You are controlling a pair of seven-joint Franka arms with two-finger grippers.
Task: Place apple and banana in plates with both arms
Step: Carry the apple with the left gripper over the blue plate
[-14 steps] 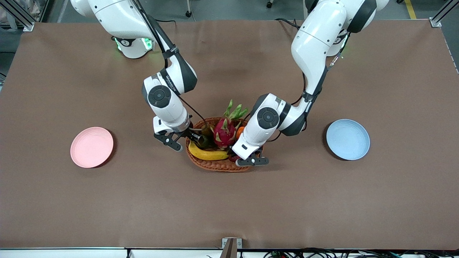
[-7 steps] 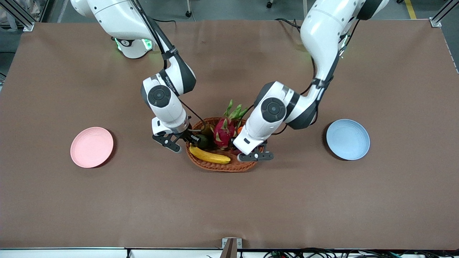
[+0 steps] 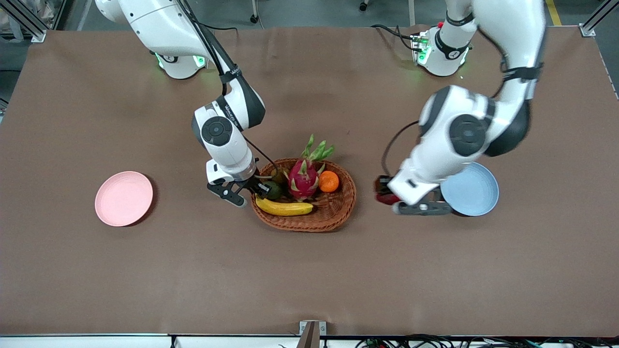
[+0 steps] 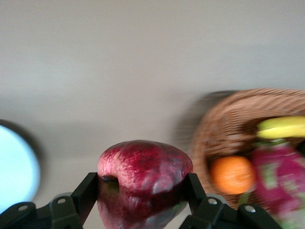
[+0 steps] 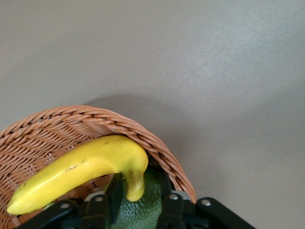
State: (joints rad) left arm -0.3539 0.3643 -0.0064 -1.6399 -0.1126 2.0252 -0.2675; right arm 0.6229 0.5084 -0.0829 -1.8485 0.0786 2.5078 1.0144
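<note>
The left gripper (image 4: 142, 202) is squeezed on the apple (image 4: 143, 179), up over the table between the basket (image 3: 338, 212) and the blue plate (image 3: 476, 191), ready to drop it there. The right gripper (image 5: 138, 198) is closing on the banana (image 3: 283, 208) stem at the basket's edge, to lift it toward the pink plate (image 3: 124, 198).

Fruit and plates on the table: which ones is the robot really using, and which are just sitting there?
For the job:
- apple, held in the left gripper over the table, near the blue plate
- banana, in the basket, its tip between the right gripper's fingers
- pink plate

Just lying about, in the basket:
- dragon fruit
- orange
- avocado
</note>
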